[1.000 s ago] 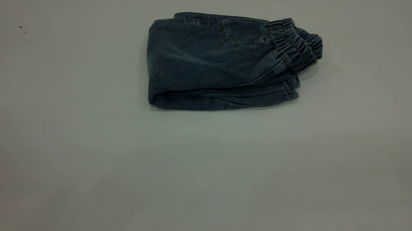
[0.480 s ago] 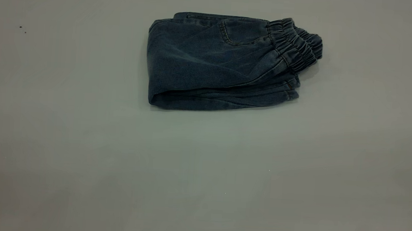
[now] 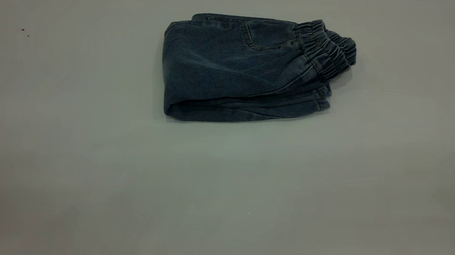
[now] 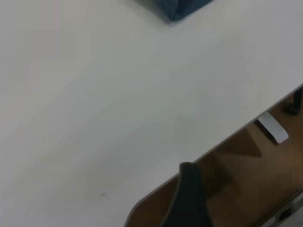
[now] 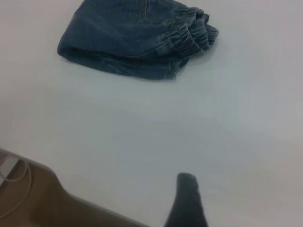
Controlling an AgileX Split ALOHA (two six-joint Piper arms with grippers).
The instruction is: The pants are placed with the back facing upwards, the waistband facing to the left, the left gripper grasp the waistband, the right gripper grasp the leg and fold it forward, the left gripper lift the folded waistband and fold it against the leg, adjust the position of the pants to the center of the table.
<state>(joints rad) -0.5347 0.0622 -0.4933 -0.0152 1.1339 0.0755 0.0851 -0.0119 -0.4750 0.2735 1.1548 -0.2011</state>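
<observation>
The pants [image 3: 231, 71] lie folded into a compact blue denim bundle on the far middle part of the table [image 3: 223, 191]. The gathered waistband [image 3: 327, 50] is on top at the bundle's right end, and leg hems [image 3: 320, 101] stick out just beneath it. No arm appears in the exterior view. A dark part of my left gripper [image 4: 189, 198] hangs over the table's near edge, far from the pants' corner [image 4: 177, 7]. My right gripper [image 5: 187, 198] shows as a dark tip over bare table, well back from the pants [image 5: 128, 38] and holding nothing.
Brown floor lies beyond the table edge [image 4: 227, 142], and a white object [image 4: 273, 127] sits on that floor. A pale cable [image 5: 16, 177] lies past the table's corner. Two small dark specks [image 3: 25, 32] mark the tabletop at far left.
</observation>
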